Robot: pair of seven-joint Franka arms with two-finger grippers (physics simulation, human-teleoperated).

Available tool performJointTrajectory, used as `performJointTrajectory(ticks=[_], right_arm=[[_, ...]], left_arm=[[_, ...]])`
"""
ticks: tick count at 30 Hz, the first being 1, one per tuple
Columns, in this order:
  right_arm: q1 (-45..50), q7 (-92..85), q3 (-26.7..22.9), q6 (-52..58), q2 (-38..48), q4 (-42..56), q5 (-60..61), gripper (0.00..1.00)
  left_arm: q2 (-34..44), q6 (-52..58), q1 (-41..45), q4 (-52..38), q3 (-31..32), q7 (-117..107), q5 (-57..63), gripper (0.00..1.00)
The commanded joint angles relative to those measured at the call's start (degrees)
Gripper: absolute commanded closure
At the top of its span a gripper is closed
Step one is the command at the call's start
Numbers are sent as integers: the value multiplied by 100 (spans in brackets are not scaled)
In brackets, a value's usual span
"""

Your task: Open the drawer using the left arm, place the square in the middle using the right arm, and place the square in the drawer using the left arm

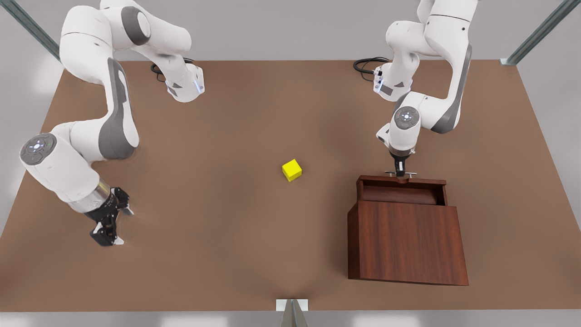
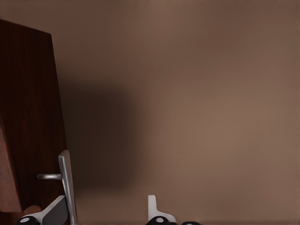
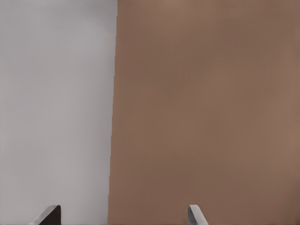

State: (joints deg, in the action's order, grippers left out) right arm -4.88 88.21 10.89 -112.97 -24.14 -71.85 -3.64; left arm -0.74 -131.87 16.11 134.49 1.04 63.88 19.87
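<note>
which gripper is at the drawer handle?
The left gripper, on the front view's right, at the silver handle of the drawer. The right gripper waits far off, open.

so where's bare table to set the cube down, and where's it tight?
Bare table all round the cube: wide patch between it and the right gripper, open, at the front view's left; a narrower strip between cube and cabinet. Crowded at the drawer, pulled out, with the left gripper at its handle.
</note>
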Motion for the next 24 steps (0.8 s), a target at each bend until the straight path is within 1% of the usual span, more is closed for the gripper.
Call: performJointTrajectory(ticks=[1, 2, 3, 4, 5, 9, 10, 11, 12, 13, 14, 24], right_arm=[[-21, -6347, -105, 1033, 322, -276, -278, 0], [-91, -7973, -105, 795, 585, -759, -252, 0], [-258, -8065, -105, 733, 1120, -1688, -234, 0], [-329, -8117, -105, 715, 1183, -1772, -260, 0], [-364, -8171, -70, 707, 1157, -1604, -295, 0], [-373, -8083, -61, 742, 1140, -1526, -278, 0], [-364, -8056, -61, 715, 1078, -1437, -304, 0], [-470, -8074, -70, 698, 788, -1402, -269, 0], [-505, -8223, -61, 742, 762, -1288, -225, 0], [-540, -8987, -70, 750, 762, -1288, -208, 0], [-549, -9058, -70, 751, 762, -1288, -208, 0], [-672, -8988, -70, 777, 551, -1288, -225, 0]], left_arm=[[4, 3, 68, -2, 1, 11, -9, 13], [4, 12, 68, -2, 1, 2, -9, 13], [12, 82, 68, -2, 1, 11, -9, 13], [21, 91, 68, -2, 10, 2, -18, 13], [30, 118, 68, -2, 10, 11, -18, 13], [30, 162, 68, -2, 28, 11, -35, 13], [39, 170, 68, -2, 28, 2, -35, 13], [39, 162, 68, -2, 28, 2, -35, 13], [39, 170, 68, -2, 28, 2, -35, 13], [56, 170, 68, -2, 28, 2, -35, 13], [65, 170, 68, -2, 28, 2, -35, 13], [92, 249, 112, -2, 63, 2, -35, 13]])
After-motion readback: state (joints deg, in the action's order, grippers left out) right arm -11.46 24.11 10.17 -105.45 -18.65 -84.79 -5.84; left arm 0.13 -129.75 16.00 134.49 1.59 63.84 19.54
